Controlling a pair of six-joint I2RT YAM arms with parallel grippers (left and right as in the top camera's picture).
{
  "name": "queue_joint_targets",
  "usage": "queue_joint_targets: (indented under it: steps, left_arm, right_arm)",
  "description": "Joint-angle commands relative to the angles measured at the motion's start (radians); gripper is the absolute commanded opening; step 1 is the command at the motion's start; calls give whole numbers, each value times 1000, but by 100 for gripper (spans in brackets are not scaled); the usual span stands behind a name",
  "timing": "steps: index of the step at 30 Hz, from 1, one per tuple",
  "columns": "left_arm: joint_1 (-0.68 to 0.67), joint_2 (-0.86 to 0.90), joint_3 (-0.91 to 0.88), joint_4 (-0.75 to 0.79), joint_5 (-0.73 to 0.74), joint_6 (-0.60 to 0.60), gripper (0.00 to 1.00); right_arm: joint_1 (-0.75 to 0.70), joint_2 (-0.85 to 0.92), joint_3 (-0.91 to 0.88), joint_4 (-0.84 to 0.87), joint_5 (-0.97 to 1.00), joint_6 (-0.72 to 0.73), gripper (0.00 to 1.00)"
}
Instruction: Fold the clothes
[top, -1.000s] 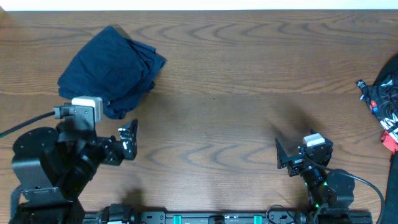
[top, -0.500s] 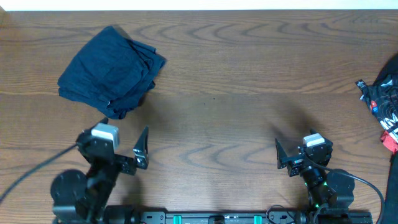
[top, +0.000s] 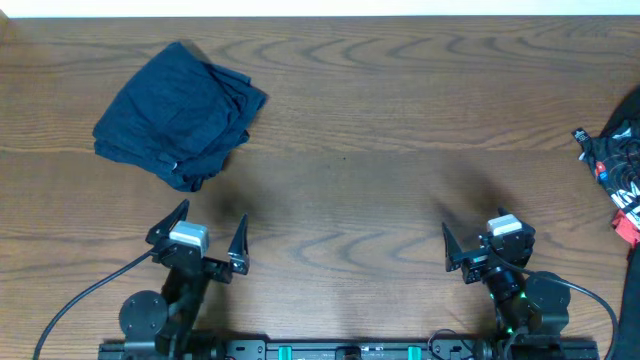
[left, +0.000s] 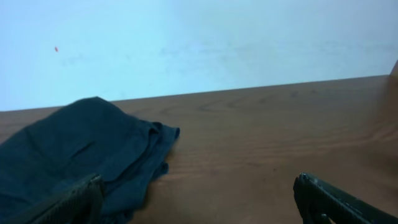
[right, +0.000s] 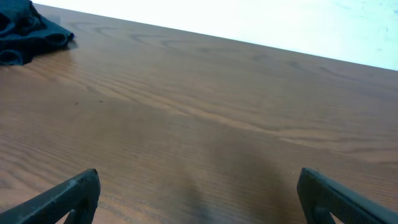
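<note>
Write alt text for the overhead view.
Dark navy shorts lie bundled at the far left of the wooden table. The left gripper and right gripper sit open and empty near the front edge; a black-red-white item shows at the right edge.

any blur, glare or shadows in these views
Overhead: sharp, evenly lit, faint shadow patches on the table, no glare. Left wrist: soft and hazy, wall washed out, shorts lacking detail. Right wrist: wood grain clear, tool fingers dark and soft.

Folded navy shorts (top: 180, 115) lie on the table (top: 400, 100), apart from the wide-spread left tool (top: 212, 212).
</note>
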Motion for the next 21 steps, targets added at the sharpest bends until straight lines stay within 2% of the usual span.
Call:
queue_joint_targets:
  steps: [1, 11, 21]
  left_arm:
    - [-5, -12, -37, 29, -6, -4, 98]
    - [-5, -12, -200, 206, -6, -4, 98]
    - [-13, -12, -257, 219, -6, -4, 98]
  right_arm:
    - [-10, -8, -3, 2, -8, 11, 99]
    - [-10, -8, -3, 2, -8, 11, 99]
    - [-10, -8, -3, 2, -8, 11, 99]
